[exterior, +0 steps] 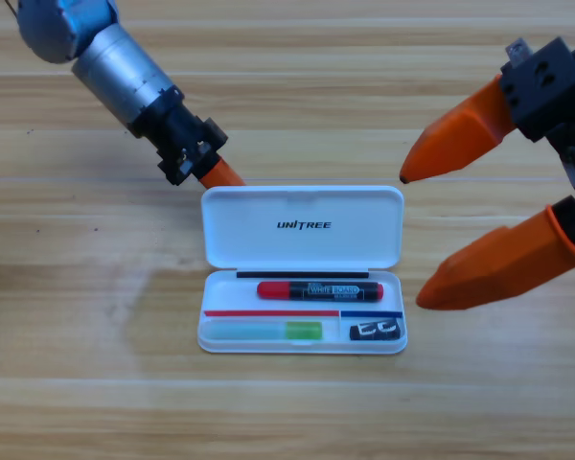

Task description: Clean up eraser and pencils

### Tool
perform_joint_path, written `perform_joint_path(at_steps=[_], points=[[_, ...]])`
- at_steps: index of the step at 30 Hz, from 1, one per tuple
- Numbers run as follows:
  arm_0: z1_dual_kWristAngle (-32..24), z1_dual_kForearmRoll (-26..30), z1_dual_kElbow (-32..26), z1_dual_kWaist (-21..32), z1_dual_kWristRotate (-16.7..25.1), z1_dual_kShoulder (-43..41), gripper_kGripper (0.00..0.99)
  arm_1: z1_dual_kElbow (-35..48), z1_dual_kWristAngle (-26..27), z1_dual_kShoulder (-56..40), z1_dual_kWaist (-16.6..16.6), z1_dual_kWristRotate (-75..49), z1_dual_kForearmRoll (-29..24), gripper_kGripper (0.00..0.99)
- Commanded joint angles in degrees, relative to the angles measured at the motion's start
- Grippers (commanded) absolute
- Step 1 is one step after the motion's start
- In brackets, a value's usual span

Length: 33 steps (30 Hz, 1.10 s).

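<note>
Left claw [220,175] sits at the open white case's [302,226] lid corner, grip state unclear; right claw [441,235] waits spread wide. Red marker [319,290], green stick [264,332] and eraser [377,330] lie inside.

Pale wooden table [287,115] of long horizontal planks fills the whole view — light-brown grain with darker seams between boards. Even, soft light across the surface; a faint duller patch left of centre.
</note>
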Motion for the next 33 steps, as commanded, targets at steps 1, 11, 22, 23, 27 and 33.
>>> perform_joint_path(at_steps=[1, 11, 22, 23, 27, 33], points=[[-1.58, 0.85, 3.69, -2.29, 1.73, 0.08, 0.000, 1.77, 1.12, -0.33, -0.57, 0.31, -0.96, 0.962], [-1.58, 0.58, 6.33, -5.10, 3.31, 1.23, 0.000, 1.60, 1.21, 0.02, -0.57, 0.58, -0.96, 0.962], [-2.55, 0.23, 9.14, -6.95, 4.81, 1.05, 0.000, 1.60, 1.38, 0.11, -0.57, 0.93, -0.96, 0.962], [-2.55, 0.23, 9.32, -7.21, 4.81, 1.05, 0.000, 1.60, 1.38, 0.20, -0.57, 0.93, -0.96, 0.962], [-2.55, 0.05, 10.55, -8.36, 5.51, 0.88, 0.000, 1.51, 1.47, 0.38, -0.57, 1.02, -0.96, 0.962], [-2.81, -0.39, 12.13, -9.50, 6.12, 0.79, 0.000, 1.51, 1.65, 0.99, -0.57, 1.02, -0.96, 0.962]])
